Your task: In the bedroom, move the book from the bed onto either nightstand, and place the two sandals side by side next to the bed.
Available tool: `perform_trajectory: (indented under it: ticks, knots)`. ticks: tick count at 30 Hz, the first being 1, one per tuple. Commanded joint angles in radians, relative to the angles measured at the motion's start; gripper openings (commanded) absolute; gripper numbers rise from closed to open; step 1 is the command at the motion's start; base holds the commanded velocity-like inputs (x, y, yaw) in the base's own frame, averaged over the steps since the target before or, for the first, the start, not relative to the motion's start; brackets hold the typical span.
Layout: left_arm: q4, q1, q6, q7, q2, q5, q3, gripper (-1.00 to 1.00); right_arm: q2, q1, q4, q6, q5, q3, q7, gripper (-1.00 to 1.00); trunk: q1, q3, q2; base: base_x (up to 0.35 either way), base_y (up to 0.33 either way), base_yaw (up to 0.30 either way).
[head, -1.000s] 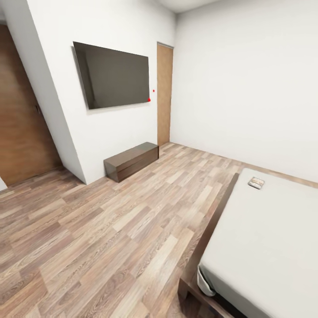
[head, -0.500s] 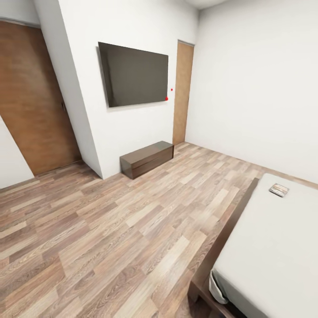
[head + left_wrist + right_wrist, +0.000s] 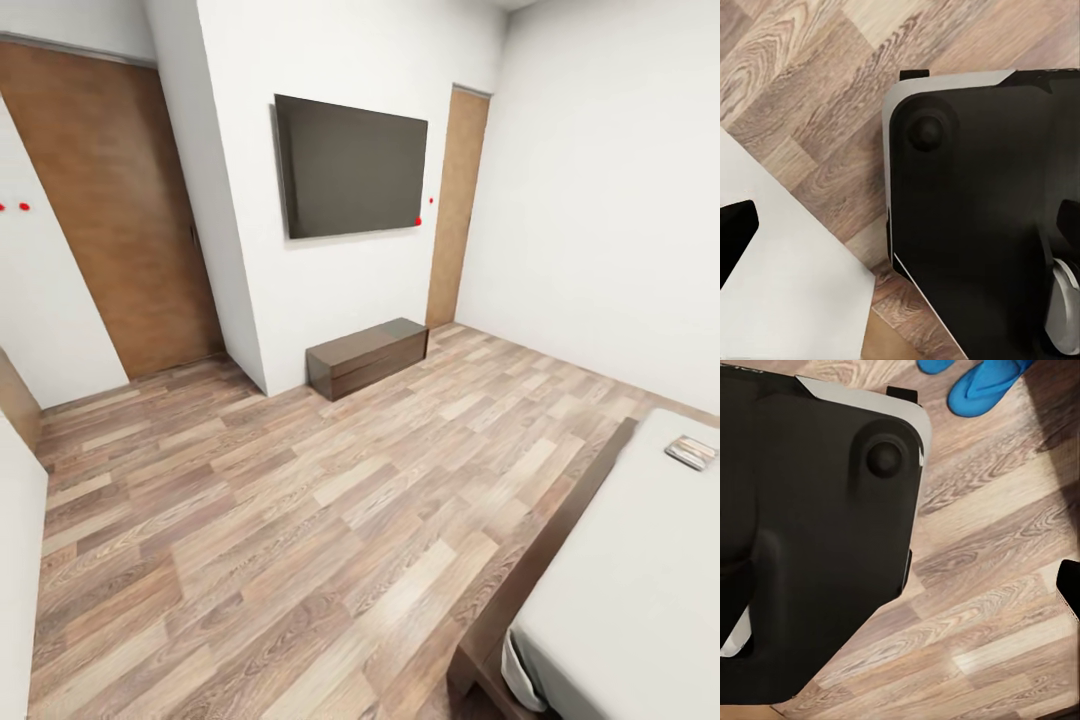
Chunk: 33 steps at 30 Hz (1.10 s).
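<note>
the head view looks across the bedroom's plank floor (image 3: 300,520). the bed (image 3: 640,580) fills the lower right of the frame, white mattress on a dark frame, cut off by the right and bottom edges. the book (image 3: 691,452) lies flat on the mattress at the right edge of the frame, near the bed's far end, well apart from the bed's near corner. no nightstand can be made out here.

a dark tv (image 3: 352,166) hangs on the white wall in the upper middle, with a low brown cabinet (image 3: 368,357) on the floor right below it, against the wall. a brown door (image 3: 110,210) stands at the upper left and a narrower one (image 3: 455,205) at the upper right, beside the tv.

in the right wrist view two blue sandals (image 3: 991,381) lie on the floor at the top edge of the frame, close together, both partly cut off by the frame; the robot's black base (image 3: 810,525) takes up the left side. in the left wrist view the base (image 3: 975,210) sits at the right over the floor, with a white surface (image 3: 787,277) at the lower left.

the right gripper's finger tip (image 3: 1069,581) shows at the right edge, the left gripper's finger tip (image 3: 735,232) at the left edge; i cannot tell how wide either hand stands.
</note>
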Motion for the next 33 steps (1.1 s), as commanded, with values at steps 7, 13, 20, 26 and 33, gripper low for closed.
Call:
perform_trajectory:
  ticks: [7,13,20,26,33]
  knots:
    - [0.001,-0.001,-0.002,0.004,0.0,0.005,-0.008,1.0,-0.005,-0.001,0.0,0.002,-0.01,0.007,0.001,1.0,0.001,-0.006,-0.002,0.0,0.0,0.249]
    - [0.001,-0.001,-0.002,0.004,0.001,0.005,-0.008,1.0,-0.004,-0.001,0.0,0.002,-0.01,0.007,0.001,1.0,0.001,-0.009,-0.002,0.0,0.0,0.249]
    - [0.001,-0.001,-0.002,0.004,0.001,0.005,-0.008,1.0,-0.001,-0.001,0.0,0.002,-0.01,0.007,0.0,1.0,0.001,-0.013,-0.002,0.0,0.0,0.249]
    - [0.001,-0.001,-0.002,0.004,0.0,0.005,-0.008,1.0,-0.001,-0.001,0.0,0.002,-0.009,0.007,0.001,1.0,0.001,-0.016,-0.002,0.0,0.0,0.249]
    - [0.001,-0.001,-0.002,0.004,0.0,0.005,-0.008,1.0,-0.004,-0.001,0.0,0.002,-0.008,0.006,0.001,1.0,0.001,-0.02,-0.002,0.0,0.0,0.249]
